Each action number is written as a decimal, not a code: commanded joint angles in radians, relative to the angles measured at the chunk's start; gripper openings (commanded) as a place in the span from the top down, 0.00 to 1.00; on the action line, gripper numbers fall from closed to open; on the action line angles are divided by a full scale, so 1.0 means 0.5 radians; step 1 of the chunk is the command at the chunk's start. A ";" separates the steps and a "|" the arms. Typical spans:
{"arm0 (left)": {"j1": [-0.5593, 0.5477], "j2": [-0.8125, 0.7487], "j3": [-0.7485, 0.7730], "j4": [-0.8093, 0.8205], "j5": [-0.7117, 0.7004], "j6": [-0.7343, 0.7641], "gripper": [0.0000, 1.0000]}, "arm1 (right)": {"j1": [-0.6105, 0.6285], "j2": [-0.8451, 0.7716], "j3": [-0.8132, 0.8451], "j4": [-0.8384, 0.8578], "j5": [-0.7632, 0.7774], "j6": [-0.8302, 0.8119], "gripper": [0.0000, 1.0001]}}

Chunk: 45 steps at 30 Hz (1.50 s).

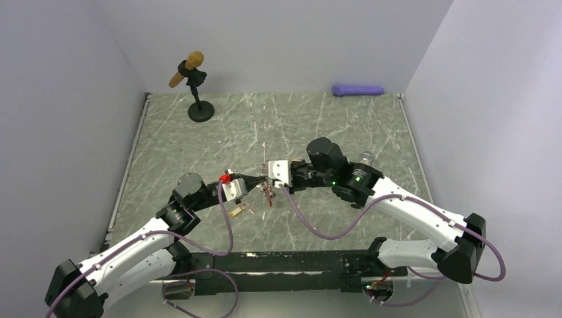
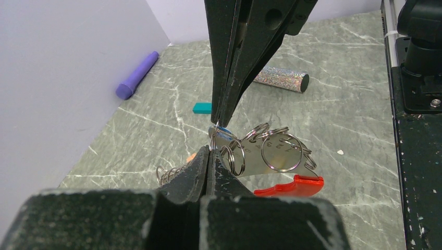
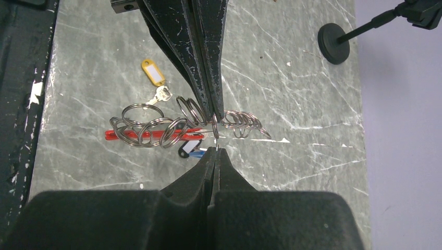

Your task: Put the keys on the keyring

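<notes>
Keyring [image 3: 112, 134] held aloft, both grippers clamped shut on it.
Left gripper [image 2: 208, 152] and right gripper [image 3: 215, 151] pinch its rings; advise prying a gap steadily before threading yellow key [image 3: 156, 80].

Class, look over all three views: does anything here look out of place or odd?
The yellow-tagged key lies alone on the table, apart from the keyring that the left claw and right claw both pinch. It looks like the one stray piece.
</notes>
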 commanded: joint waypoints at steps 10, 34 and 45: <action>-0.008 0.011 0.044 0.168 0.084 -0.039 1.00 | 0.003 -0.044 -0.004 0.131 0.003 0.040 1.00; -0.011 0.035 0.044 0.192 0.082 -0.074 1.00 | 0.007 -0.056 -0.016 0.146 0.001 0.017 1.00; -0.009 0.063 0.101 0.066 0.035 -0.040 1.00 | 0.004 -0.072 -0.025 0.146 -0.021 -0.030 1.00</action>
